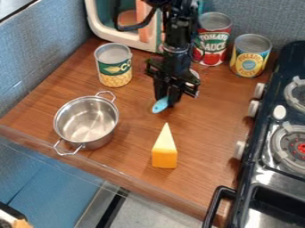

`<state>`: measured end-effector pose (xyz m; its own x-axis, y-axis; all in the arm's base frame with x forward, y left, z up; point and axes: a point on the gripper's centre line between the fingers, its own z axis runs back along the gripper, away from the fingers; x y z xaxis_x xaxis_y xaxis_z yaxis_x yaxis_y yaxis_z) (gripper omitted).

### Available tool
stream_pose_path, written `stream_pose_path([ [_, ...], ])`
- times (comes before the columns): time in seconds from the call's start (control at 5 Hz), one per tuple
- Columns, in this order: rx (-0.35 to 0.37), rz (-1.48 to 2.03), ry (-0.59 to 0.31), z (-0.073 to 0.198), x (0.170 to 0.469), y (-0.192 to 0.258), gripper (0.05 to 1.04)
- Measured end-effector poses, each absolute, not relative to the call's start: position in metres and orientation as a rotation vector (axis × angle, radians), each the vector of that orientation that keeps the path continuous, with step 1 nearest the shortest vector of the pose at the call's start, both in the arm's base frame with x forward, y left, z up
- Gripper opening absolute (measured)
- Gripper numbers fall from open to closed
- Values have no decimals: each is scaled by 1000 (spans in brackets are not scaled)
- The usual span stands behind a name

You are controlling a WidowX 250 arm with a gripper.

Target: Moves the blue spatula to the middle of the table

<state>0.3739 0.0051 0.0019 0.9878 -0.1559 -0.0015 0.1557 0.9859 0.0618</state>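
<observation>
Right at the pincer (167,99): blue spatula (159,105), its end poking out low and left in view.
Pincer's state: cannot tell whether it pinches the spatula.
Spatula's place: near table's (205,120) middle, between pot (87,124) and stove (251,167).

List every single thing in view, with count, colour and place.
spatula: one, blue, at the lower end of the pincer
wedge: one, yellow, lower centre
pot: one, silver, left
green-labelled can: one, upper left
red-labelled can: one, top right
yellow-labelled can: one, upper right
white-framed unit: one, top
stove: one, black, right edge
table: one, brown, beneath
arm: one, black, top
pincer: one, black, upper centre
</observation>
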Motion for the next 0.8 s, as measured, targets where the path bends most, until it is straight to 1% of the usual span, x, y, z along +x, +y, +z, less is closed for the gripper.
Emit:
stream_pose_path([
  [0.2, 60, -163, -1, 0, 374, 7, 378],
  [0.4, 84, -194, 3, 1, 371, 4, 683],
  [0.6, 114, -216, -73, 41, 370, -4, 956],
  [0.8, 96, -229, -132, 71, 365, -7, 1006],
])
